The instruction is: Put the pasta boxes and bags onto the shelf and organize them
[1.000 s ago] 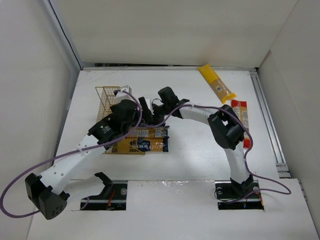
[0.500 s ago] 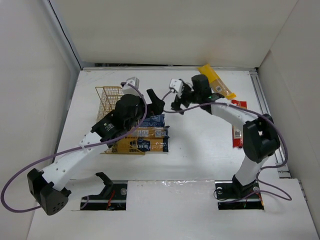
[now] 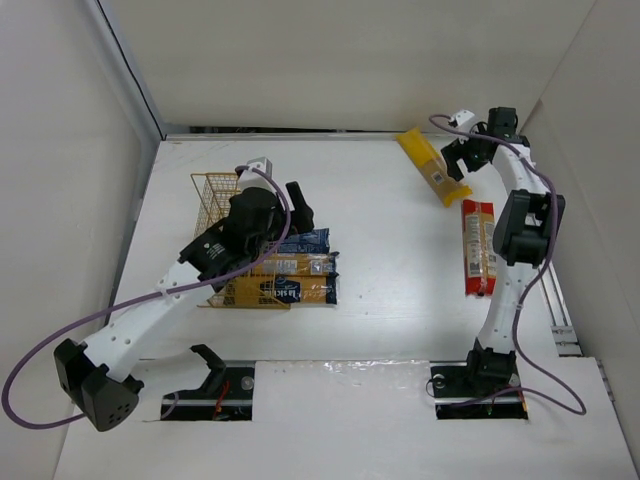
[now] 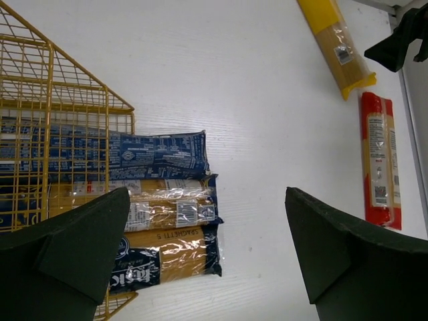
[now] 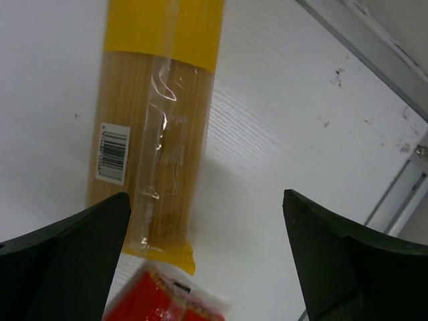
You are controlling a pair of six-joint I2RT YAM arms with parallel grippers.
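The gold wire shelf (image 3: 213,196) (image 4: 53,127) stands left of centre. Three pasta packs lie side by side in it, right ends sticking out: a dark blue one (image 3: 302,240) (image 4: 158,155), a clear one (image 3: 296,265) (image 4: 171,210) and an orange-yellow one with a blue label (image 3: 282,290) (image 4: 168,257). My left gripper (image 3: 300,205) (image 4: 207,214) hovers open and empty above their right ends. The yellow bag (image 3: 432,165) (image 5: 158,120) lies at the far right, the red-orange pack (image 3: 478,247) (image 5: 157,302) just nearer. My right gripper (image 3: 463,154) (image 5: 204,207) is open and empty over the yellow bag's near end.
White walls close the table in on the left, back and right. A metal rail (image 3: 535,240) runs along the right edge, close to the red-orange pack. In the left wrist view the right gripper (image 4: 400,41) shows as a black shape at the top right.
My right arm has swung from the packs at the shelf out to the far right corner, and its jaws have opened. The dark blue pack now shows beside the others. The left gripper shifted slightly.
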